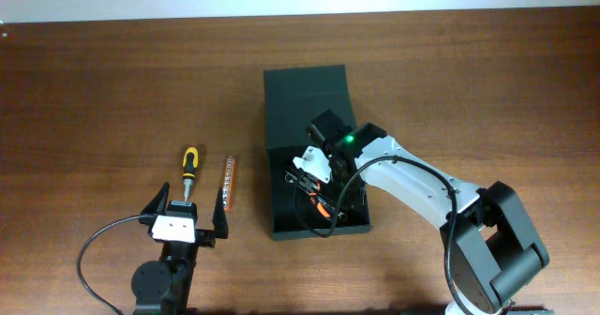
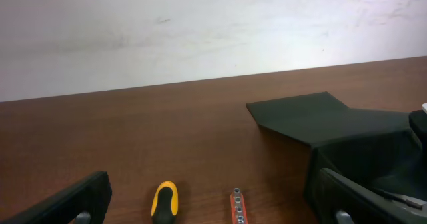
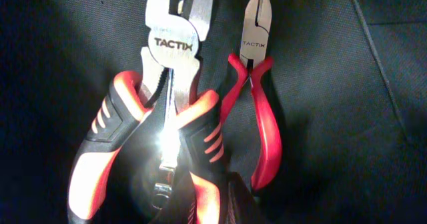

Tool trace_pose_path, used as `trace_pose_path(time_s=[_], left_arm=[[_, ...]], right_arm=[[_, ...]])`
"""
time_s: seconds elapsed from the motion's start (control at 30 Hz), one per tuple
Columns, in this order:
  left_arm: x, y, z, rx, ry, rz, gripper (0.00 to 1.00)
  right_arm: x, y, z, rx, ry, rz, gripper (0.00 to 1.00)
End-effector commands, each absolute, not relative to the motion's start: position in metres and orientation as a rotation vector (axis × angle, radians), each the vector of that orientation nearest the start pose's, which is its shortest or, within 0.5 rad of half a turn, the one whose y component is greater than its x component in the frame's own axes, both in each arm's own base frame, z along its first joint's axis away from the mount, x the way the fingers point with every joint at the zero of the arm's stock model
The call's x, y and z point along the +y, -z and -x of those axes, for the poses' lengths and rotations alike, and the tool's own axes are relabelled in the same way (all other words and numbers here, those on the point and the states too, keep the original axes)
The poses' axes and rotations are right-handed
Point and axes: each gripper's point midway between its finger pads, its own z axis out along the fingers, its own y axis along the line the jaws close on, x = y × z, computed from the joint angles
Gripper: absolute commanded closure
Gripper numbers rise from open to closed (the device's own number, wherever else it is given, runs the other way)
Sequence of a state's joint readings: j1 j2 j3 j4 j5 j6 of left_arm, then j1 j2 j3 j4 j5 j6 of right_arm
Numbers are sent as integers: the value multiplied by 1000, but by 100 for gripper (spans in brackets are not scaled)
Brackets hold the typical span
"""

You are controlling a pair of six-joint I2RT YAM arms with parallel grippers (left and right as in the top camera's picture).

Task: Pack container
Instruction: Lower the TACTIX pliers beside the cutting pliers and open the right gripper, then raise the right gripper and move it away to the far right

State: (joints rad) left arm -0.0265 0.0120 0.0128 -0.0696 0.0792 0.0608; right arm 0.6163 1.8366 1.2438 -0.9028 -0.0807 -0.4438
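Right arm: extended over the container [image 1: 305,99], which is set on the desk [image 1: 94,90]; right hand [image 1: 317,172] lowered inside over pliers [image 3: 170,84], nearly shut. Left hand [image 1: 187,212]: held wide apart, empty.

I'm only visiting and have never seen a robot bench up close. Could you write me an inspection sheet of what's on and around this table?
Surface: brown wooden table, no spills seen.
Job's things: dark container, flap lid open and laid back; large pliers and small cutters, both red-handled, lie inside.
Clutter: yellow-handled screwdriver and orange bit strip on the table, left of the container.
Grippers: left gripper open, at the screwdriver's tip end; right gripper over the container's inside, nearly shut.
Cables: black cable loops beside the left arm; second cable runs along the right arm.
Surroundings: pale wall behind the table.
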Motion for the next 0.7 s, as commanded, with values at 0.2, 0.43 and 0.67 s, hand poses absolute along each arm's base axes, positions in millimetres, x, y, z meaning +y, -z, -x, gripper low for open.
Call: trace_pose_path(time_s=[0.2,0.43,0.67], left_arm=[[-20,-159,-245,1634,31,-143,1],[-20,-159,-245,1634,31,-143,1],[-20,-159,-245,1634,31,-143,1]], right_arm=[[217,-35,-273,2640,-167,1545,46],[227,-53,-291,2651,-170,1406,1],[247,-139,-336,2575,-133,1206,1]])
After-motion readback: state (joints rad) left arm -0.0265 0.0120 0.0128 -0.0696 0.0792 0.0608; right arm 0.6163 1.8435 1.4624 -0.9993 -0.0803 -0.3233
